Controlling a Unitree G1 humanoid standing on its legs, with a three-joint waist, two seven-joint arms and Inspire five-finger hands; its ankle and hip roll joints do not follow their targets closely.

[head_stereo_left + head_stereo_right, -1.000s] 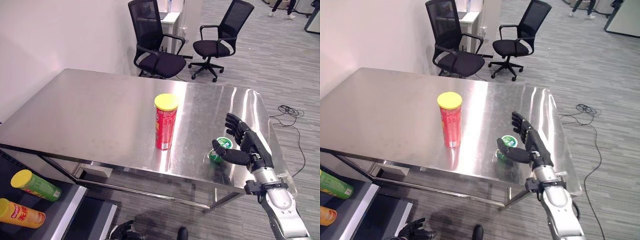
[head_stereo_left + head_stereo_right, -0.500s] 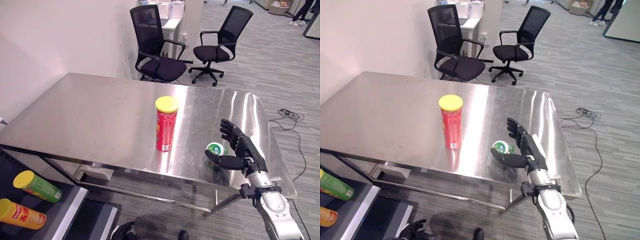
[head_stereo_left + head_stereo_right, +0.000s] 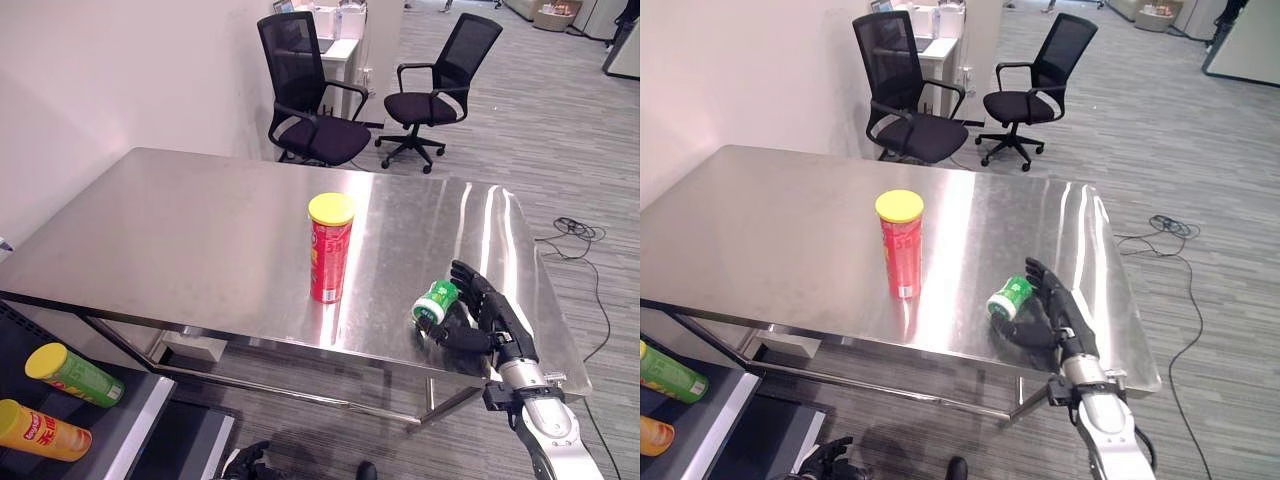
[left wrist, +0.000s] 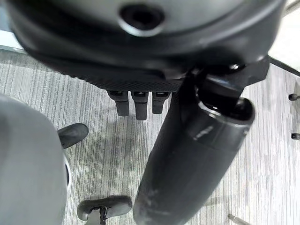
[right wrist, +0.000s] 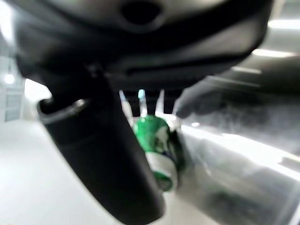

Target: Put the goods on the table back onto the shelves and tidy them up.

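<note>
A tall red tube with a yellow lid stands upright near the middle of the steel table. Close to the table's front right corner, a small green can leans over on its side, its white lid end toward the table's front edge. My right hand is open round it, thumb on the near side and fingers behind; the right wrist view shows the green can between thumb and fingers. My left hand hangs low over the floor with relaxed fingers, below the table's front edge.
A shelf at the lower left holds a green tube and an orange tube lying down. Two black office chairs stand beyond the table. A wall runs along the left.
The green can has tipped from upright to leaning over. My right hand has come down round it, still open, and moved slightly toward the table's front edge. The camera has shifted a little.
</note>
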